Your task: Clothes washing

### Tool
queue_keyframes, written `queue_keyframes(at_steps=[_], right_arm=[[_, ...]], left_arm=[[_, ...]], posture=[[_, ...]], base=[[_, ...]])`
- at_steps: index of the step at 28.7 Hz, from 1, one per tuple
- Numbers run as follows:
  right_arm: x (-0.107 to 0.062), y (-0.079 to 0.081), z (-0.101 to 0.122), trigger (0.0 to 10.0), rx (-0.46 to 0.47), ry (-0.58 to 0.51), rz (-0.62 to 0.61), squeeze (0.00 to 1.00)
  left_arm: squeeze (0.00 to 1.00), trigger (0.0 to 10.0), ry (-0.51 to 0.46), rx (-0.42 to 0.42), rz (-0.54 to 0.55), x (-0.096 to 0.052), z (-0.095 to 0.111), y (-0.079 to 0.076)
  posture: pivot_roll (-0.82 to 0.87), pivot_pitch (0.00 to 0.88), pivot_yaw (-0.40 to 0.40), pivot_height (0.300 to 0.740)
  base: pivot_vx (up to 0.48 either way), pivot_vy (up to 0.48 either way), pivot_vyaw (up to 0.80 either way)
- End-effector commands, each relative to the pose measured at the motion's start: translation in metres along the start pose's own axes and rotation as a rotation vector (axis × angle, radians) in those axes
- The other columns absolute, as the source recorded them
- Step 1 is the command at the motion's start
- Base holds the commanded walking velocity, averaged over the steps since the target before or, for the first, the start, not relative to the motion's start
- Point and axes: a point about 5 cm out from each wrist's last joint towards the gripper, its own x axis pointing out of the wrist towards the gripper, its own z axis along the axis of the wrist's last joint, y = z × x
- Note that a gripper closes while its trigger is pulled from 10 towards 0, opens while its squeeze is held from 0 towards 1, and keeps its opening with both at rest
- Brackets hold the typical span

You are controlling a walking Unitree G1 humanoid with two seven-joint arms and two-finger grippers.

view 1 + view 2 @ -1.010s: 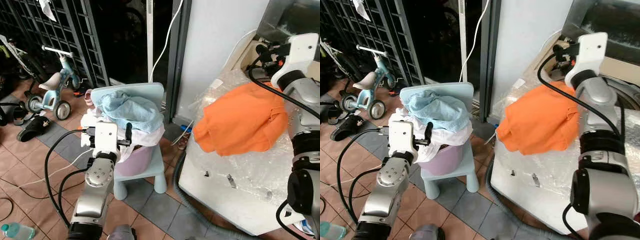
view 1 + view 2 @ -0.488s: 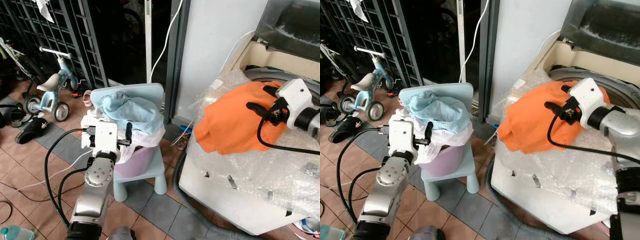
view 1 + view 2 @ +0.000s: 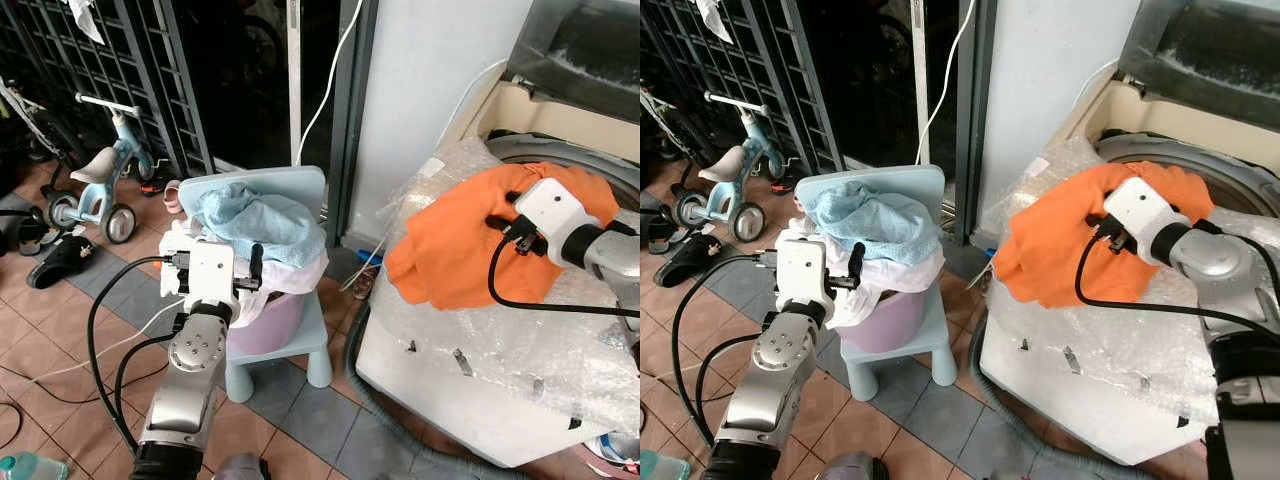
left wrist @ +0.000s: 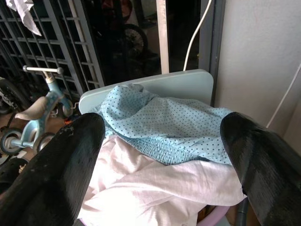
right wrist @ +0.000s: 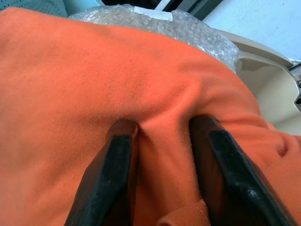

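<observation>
An orange garment (image 3: 450, 250) lies bunched on the bubble-wrapped top of the white washing machine (image 3: 480, 390), beside its open tub (image 3: 600, 165). My right gripper (image 3: 508, 232) presses into the garment's upper part. In the right wrist view its fingers (image 5: 117, 155) pinch a raised fold of orange cloth (image 5: 162, 141). A lavender basket (image 3: 270, 320) on a light blue child's chair (image 3: 300, 185) holds a blue dotted cloth (image 3: 262, 218) over white cloth (image 4: 155, 183). My left gripper (image 4: 162, 125) hovers open just in front of that pile, holding nothing.
A grey hose (image 3: 380, 420) curls round the machine's base. Cables trail over the tiled floor. A child's tricycle (image 3: 100, 180) and sandals (image 3: 60, 258) stand by the black metal gate (image 3: 110, 70) at the left. A water bottle (image 3: 25, 465) lies near my feet.
My right arm came down from above the tub onto the orange garment and its fingers closed on a fold. The left arm stayed put.
</observation>
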Motion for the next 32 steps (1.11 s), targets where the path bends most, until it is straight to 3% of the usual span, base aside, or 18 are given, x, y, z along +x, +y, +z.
queue_keyframes(at_steps=[1, 9, 13, 16, 17, 18, 20, 22, 23, 24, 25, 27, 29, 32], right_arm=[[0.006, 0.01, -0.006, 0.0, 0.02, 0.04, 0.057, 0.0], [0.014, 0.007, 0.001, 0.0, 0.047, 0.046, 0.073, 0.0], [0.021, -0.016, 0.014, 0.0, 0.015, 0.05, -0.081, 0.0], [0.014, -0.064, 0.044, 0.0, 0.073, -0.07, -0.458, 0.0], [0.014, -0.064, 0.044, 0.0, 0.073, -0.07, -0.458, 0.0], [-0.015, -0.112, 0.073, 0.0, 0.155, -0.249, -0.819, 0.0], [-0.046, -0.147, 0.091, 0.0, 0.225, -0.34, -1.011, 0.0], [-0.048, -0.15, 0.094, 0.0, 0.22, -0.347, -1.019, 0.0], [-0.045, -0.149, 0.093, 1.2, 0.209, -0.33, -1.008, 0.0], [-0.04, -0.145, 0.091, 8.3, 0.204, -0.306, -0.991, 0.0], [-0.033, -0.139, 0.089, 10.0, 0.217, -0.305, -0.952, 0.0], [-0.029, -0.135, 0.088, 10.0, 0.223, -0.308, -0.93, 0.0], [-0.017, -0.12, 0.085, 10.0, 0.227, -0.35, -0.857, 1.0], [-0.009, -0.111, 0.081, 10.0, 0.239, -0.348, -0.83, 1.0]], left_arm=[[0.0, 10.0, 0.01, 0.011, 0.007, 0.0, -0.001, 0.001], [0.0, 10.0, 0.015, 0.012, 0.014, 0.0, -0.002, 0.002], [0.0, 10.0, 0.017, 0.017, 0.013, 0.0, -0.002, 0.002], [0.0, 10.0, 0.016, 0.021, 0.016, 0.0, -0.002, 0.002], [0.0, 10.0, 0.016, 0.021, 0.016, 0.0, -0.002, 0.002], [0.0, 10.0, 0.017, 0.024, 0.017, 0.001, -0.002, 0.003], [0.0, 10.0, 0.014, 0.029, 0.015, 0.001, -0.001, 0.003], [0.0, 10.0, 0.014, 0.03, 0.015, 0.001, -0.001, 0.003], [0.0, 10.0, 0.015, 0.03, 0.018, 0.001, -0.001, 0.003], [0.0, 10.0, 0.015, 0.029, 0.022, 0.001, -0.001, 0.003], [0.0, 10.0, 0.015, 0.029, 0.023, 0.001, -0.001, 0.003], [0.0, 10.0, 0.015, 0.028, 0.024, 0.001, -0.001, 0.003], [0.0, 10.0, 0.015, 0.027, 0.025, 0.0, -0.001, 0.003], [0.0, 10.0, 0.015, 0.025, 0.025, 0.002, -0.001, 0.004]], posture=[[-0.03, 0.0, 0.017, 0.74], [-0.03, 0.0, 0.012, 0.74], [-0.03, 0.0, 0.011, 0.74], [-0.02, 0.0, 0.014, 0.74], [-0.02, 0.0, 0.014, 0.74], [-0.02, 0.0, 0.021, 0.74], [-0.02, 0.0, 0.019, 0.74], [-0.02, 0.0, 0.015, 0.74], [-0.02, 0.0, 0.015, 0.74], [-0.02, 0.0, 0.015, 0.74], [-0.02, 0.0, 0.008, 0.74], [-0.02, 0.0, 0.008, 0.74], [-0.02, 0.0, 0.012, 0.74], [-0.02, 0.0, 0.02, 0.74]], base=[[0.0, 0.0, 0.0], [0.0, 0.0, 0.0], [0.0, 0.0, 0.0], [0.0, 0.0, 0.0], [0.0, 0.0, 0.0], [0.0, 0.0, 0.0], [0.0, 0.0, 0.0], [0.0, 0.0, 0.0], [0.0, 0.0, 0.0], [0.0, 0.0, 0.0], [0.0, 0.0, 0.0], [0.0, 0.0, 0.0], [0.0, 0.0, 0.0], [0.0, 0.0, 0.0]])
